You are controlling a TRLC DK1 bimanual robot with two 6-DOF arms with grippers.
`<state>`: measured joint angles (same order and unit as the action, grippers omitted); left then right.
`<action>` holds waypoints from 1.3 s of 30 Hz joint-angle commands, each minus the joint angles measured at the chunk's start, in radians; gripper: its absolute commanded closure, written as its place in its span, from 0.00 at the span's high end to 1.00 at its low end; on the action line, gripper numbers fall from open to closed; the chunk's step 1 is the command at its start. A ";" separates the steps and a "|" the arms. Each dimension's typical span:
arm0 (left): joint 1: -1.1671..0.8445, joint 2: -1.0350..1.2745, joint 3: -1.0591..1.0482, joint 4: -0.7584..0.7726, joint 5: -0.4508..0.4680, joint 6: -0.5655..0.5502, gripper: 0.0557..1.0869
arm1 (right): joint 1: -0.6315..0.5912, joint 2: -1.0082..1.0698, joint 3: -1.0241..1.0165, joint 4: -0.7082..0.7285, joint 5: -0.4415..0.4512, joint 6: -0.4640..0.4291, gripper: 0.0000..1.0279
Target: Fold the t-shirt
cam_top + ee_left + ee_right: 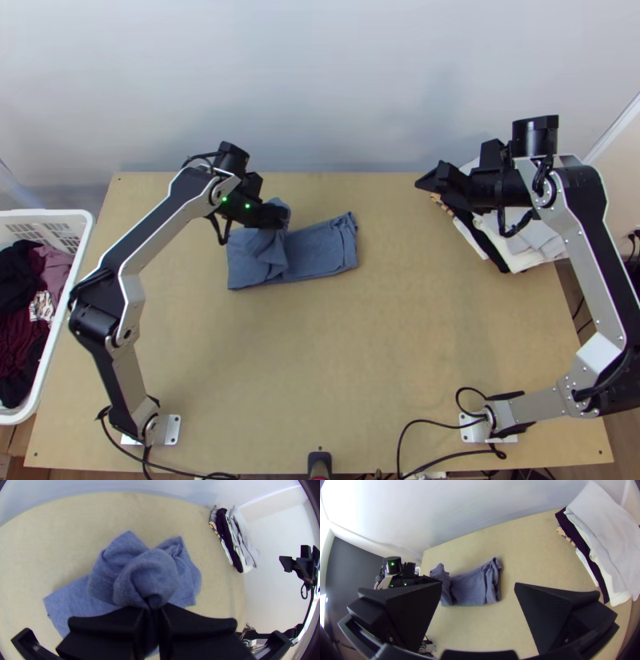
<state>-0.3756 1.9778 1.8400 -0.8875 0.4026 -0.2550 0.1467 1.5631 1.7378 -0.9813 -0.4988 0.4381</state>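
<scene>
Well, over on the left a white basket (46,214) of dark and reddish clothes (24,336) is standing against the table's (360,360) side edge. Next along, the left gripper (278,218) is holding up part of the blue-grey t-shirt (320,250), its fingers (106,626) pinching a bunched fold. The shirt is lying toward the far edge, near the wall (336,88), with a strip of wood showing behind it. Its left part is bunching upward beneath the fingers, while the rest is stretching rightward as a narrow folded band, rumpled at its right end. A wide stretch of tabletop is running in front of it, leaving room toward the arm bases, and more wood is separating it from the right side. There the right gripper (428,179) is hanging with its fingers (550,613) spread wide, beside a stack of folded clothes (524,254) that is sitting by the far right corner.
</scene>
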 commanded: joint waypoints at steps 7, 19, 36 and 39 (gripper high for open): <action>-0.062 0.087 0.127 0.004 -0.007 -0.052 0.04 | 0.014 -0.029 -0.061 0.009 -0.011 -0.018 0.96; -0.160 0.266 0.343 -0.105 -0.016 -0.084 0.97 | 0.019 -0.032 -0.106 0.021 -0.011 -0.025 0.96; -0.083 0.170 0.420 0.022 -0.007 -0.182 0.96 | 0.217 0.078 -0.389 0.257 0.101 -0.030 0.96; -0.029 0.122 0.406 -0.013 -0.045 -0.148 0.96 | 0.278 0.147 -0.357 0.270 0.194 -0.030 0.96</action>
<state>-0.4484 2.1883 2.2463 -0.8703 0.3805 -0.4423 0.3809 1.6402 1.3674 -0.7216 -0.3557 0.4145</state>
